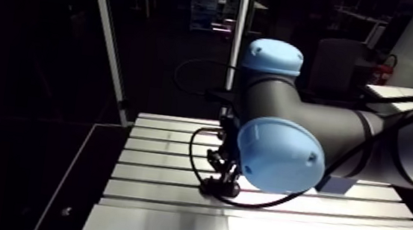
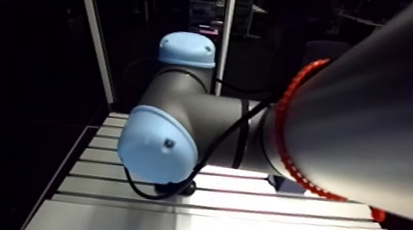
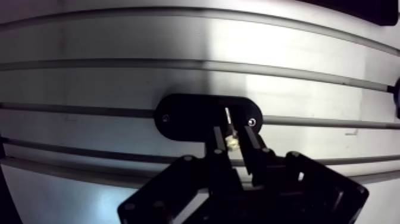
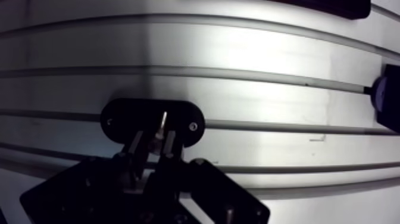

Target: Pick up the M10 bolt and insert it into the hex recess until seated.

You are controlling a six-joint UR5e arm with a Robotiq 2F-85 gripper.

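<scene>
Arm view is mostly blocked; the arm's own light-blue joint cap (image 1: pixel 280 156) and upper link sit in front of the work area, and in one eye the big link covers nearly everything; only a small dark silhouette of the end effector (image 3: pixel 234 136) shows there, low over the slotted worktop (image 3: pixel 178 83), finger state unreadable from that angle. The wrist view is the useful one; the end effector's two fingers (image 3: pixel 255 146) stand a narrow gap apart and are clamped on the M10 bolt (image 3: pixel 230 132). The bolt is slim and pale, with a brassy thicker end down between the fingers and the shank running forward past the fingertips, slightly tilted. The shank's far end lies over a black oval plate (image 3: pixel 190 116) just ahead of the fingers; the plate lies flat on the worktop across one of the slots, with a small screw (image 3: pixel 165 118) near each rounded end. The plate is black on black; no hex recess can be made out in it, and I cannot tell whether the bolt tip touches the plate or hangs just above it. The fingertips overlap the near edge of the plate in view; contact there is also not resolvable. A dark block (image 4: pixel 388 101) is cut off at the frame edge, well apart from the plate and off to the side of the end effector; its shape is not readable. Another dark shape is clipped at the far corner beyond the slots; too little shows to say what it is.
</scene>
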